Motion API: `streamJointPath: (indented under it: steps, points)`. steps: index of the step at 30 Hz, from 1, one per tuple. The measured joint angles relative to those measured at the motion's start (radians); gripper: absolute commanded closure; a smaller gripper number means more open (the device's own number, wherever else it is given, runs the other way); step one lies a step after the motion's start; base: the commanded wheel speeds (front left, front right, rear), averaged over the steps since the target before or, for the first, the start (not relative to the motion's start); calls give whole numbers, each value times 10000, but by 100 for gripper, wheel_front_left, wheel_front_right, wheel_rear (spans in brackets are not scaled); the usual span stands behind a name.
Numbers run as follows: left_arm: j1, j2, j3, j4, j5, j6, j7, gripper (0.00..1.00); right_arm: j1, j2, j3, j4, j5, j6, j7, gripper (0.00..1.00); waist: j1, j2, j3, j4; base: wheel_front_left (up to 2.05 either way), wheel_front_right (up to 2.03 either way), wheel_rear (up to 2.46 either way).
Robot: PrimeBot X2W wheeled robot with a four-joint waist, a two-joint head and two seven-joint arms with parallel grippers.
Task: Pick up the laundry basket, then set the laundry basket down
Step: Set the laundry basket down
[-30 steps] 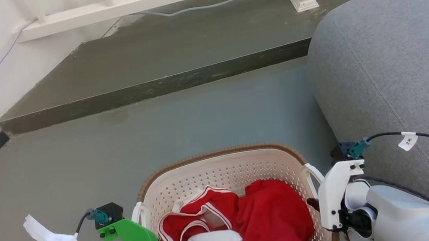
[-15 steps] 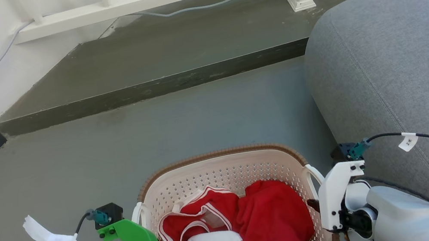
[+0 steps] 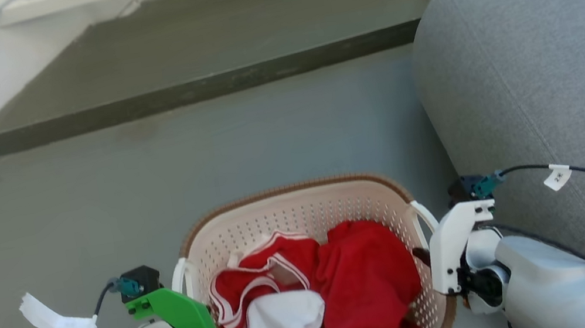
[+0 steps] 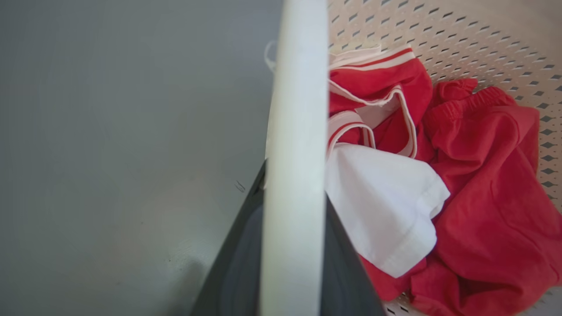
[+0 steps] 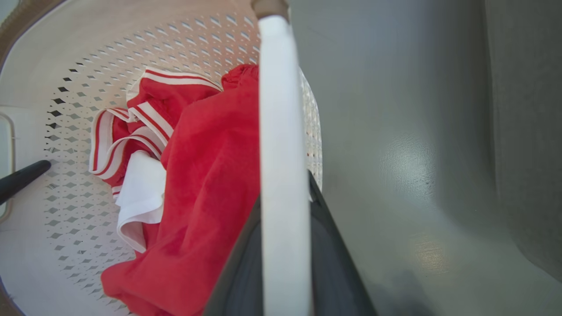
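The laundry basket point(image 3: 301, 213) is held between both grippers, near the robot, over grey floor point(image 3: 220, 158).

Its long axis runs left to right, so each short end with its white handle faces one arm, and neither arm is nearer. The left gripper point(image 4: 295, 184) has its dark fingers pressed together on the left handle point(image 4: 298, 87). The right gripper point(image 5: 285, 188) is clamped the same way on the right handle point(image 5: 279, 87). Red and white clothes point(image 3: 314, 291) lie loose inside. A grey sofa point(image 3: 548, 56) stands just beside the basket's right end, and open floor lies to the far side and left. I cannot tell whether the base touches the floor. Setting it down likely calls for both arms to lower evenly.
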Motion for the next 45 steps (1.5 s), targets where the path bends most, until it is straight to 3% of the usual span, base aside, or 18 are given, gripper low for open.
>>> streamJointPath:
  steps: [30, 45]
  points:
    - [-2451, 81, 328, -598, 6, 40, -2196, 100, -2527, -219, -293, 67, -531, 98, -2520, 100, 1, 0, 4075, 92, 0, 0, 0]
    - [-3807, 399, 380, -817, 174, 25, -2746, 100, -3874, -155, -410, 44, -711, 98, -3519, 100, 2, 0, 6240, 46, 0, 0, 0]
